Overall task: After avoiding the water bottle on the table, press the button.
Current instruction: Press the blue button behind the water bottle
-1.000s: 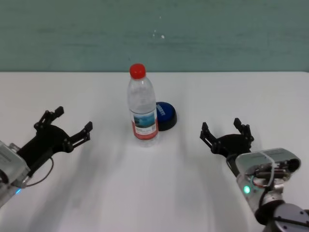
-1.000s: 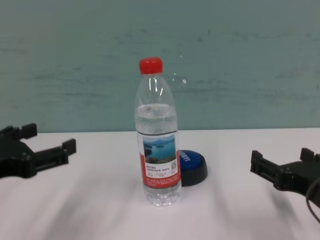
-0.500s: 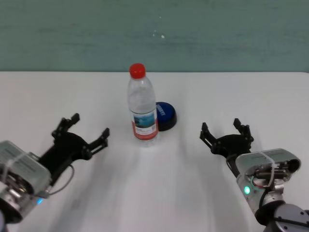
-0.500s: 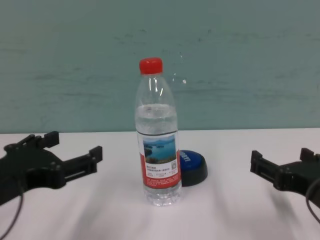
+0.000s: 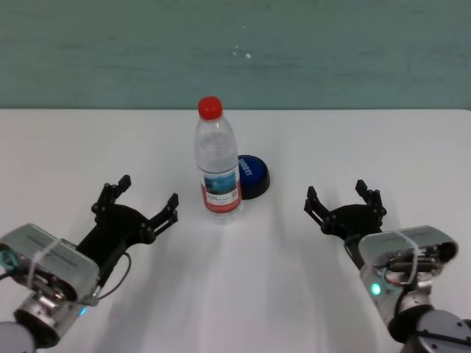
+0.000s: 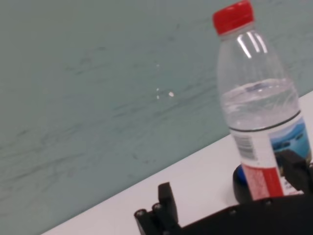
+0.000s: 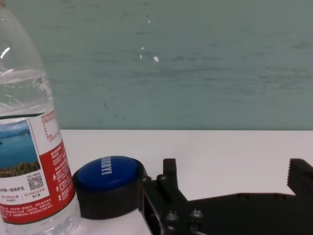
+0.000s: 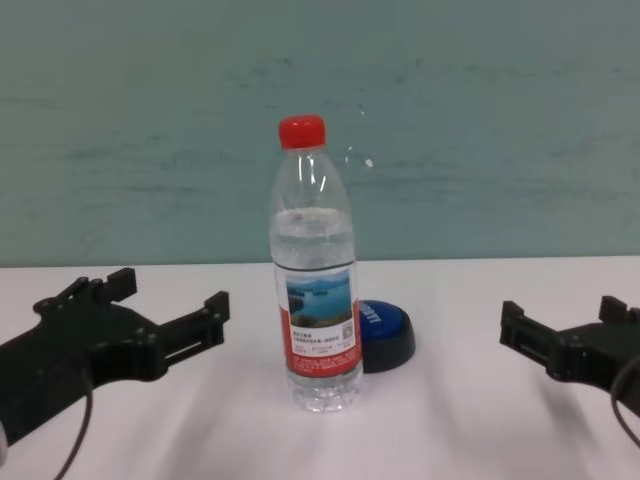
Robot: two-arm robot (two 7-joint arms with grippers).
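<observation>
The water bottle (image 5: pixel 218 158), clear with a red cap and lake label, stands upright mid-table. The blue button (image 5: pixel 252 175) on its black base sits just behind and to the right of it, partly hidden by the bottle in the chest view (image 8: pixel 385 335). My left gripper (image 5: pixel 147 193) is open and empty, low over the table, left of and nearer than the bottle. My right gripper (image 5: pixel 342 197) is open and empty, to the right of the button. The right wrist view shows the button (image 7: pixel 107 171) beside the bottle (image 7: pixel 29 142).
The white table (image 5: pixel 353 140) runs wide to both sides and back to a teal wall. Nothing else stands on it.
My left gripper has moved right towards the bottle. The right gripper, bottle and button have not moved.
</observation>
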